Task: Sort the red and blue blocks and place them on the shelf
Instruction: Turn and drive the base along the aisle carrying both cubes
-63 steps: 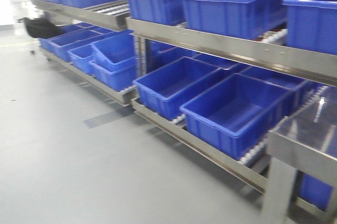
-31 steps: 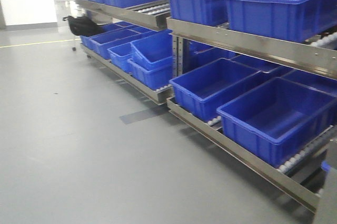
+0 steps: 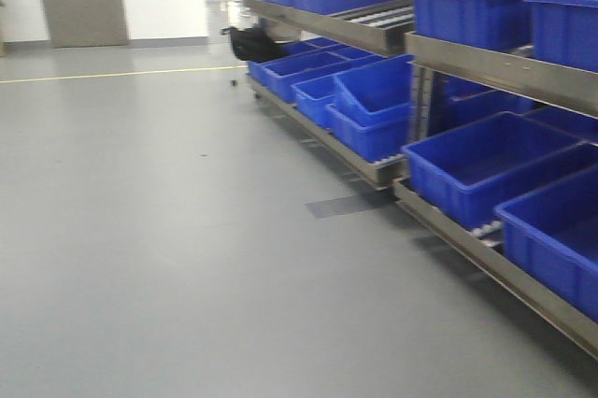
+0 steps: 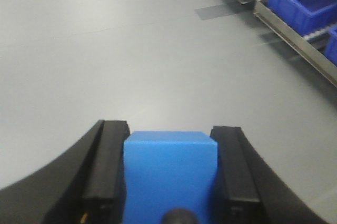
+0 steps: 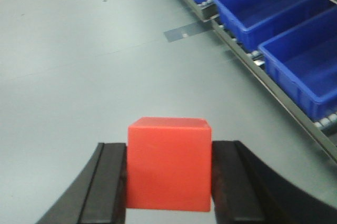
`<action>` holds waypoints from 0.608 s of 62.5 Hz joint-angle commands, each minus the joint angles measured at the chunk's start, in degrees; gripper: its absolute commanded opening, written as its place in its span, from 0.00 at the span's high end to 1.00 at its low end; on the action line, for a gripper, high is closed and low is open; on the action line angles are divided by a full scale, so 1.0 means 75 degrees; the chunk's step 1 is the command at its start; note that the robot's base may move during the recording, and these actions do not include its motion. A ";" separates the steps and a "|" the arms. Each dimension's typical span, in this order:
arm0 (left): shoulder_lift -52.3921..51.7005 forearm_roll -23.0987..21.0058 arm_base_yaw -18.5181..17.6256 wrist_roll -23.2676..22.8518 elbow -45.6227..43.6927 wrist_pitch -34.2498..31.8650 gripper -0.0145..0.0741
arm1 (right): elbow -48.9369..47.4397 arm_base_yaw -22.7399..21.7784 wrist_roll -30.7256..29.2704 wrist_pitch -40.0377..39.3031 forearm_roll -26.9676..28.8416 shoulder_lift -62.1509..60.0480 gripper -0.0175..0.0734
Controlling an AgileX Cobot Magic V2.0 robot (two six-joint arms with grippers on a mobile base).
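You have a wide stretch of bare grey floor (image 3: 168, 258) ahead of you, and the long steel shelf (image 3: 495, 71) runs down your right side at a slant, not square in front. Its tiers are crowded with big dark-blue bins (image 3: 486, 160), so free space on the rails looks scarce from here. In both wrist views only the floor lies beneath the arms, with the shelf's lower rail off to the right and well apart from them. The left claw (image 4: 169, 145) is clamped on the blue block (image 4: 169, 179), its black pads (image 4: 108, 171) pressed flat against the block's two sides. The right claw (image 5: 169, 153) is likewise clamped on the red block (image 5: 169, 163), which sits square and level between its pads. By my reading you are in the carrying step: both blocks are picked up and neither is placed. The next move calls for bringing the base round to face the shelf and close enough to reach. You must then choose a separate spot for each colour and keep both grips firm until a block rests on steel. Mind the bin walls and the front rail as you reach in. I cannot tell from these views which tier has room.
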 commanded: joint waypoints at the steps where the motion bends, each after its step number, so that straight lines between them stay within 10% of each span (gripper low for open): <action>1: -0.0004 0.0070 -0.0017 -0.0002 -0.0208 -0.0562 0.70 | -0.0204 -0.0056 -0.0062 -0.0648 -0.0051 -0.0052 0.75; 38: -0.0004 0.0070 -0.0017 -0.0002 -0.0208 -0.0562 0.70 | -0.0204 -0.0056 -0.0062 -0.0648 -0.0051 -0.0052 0.75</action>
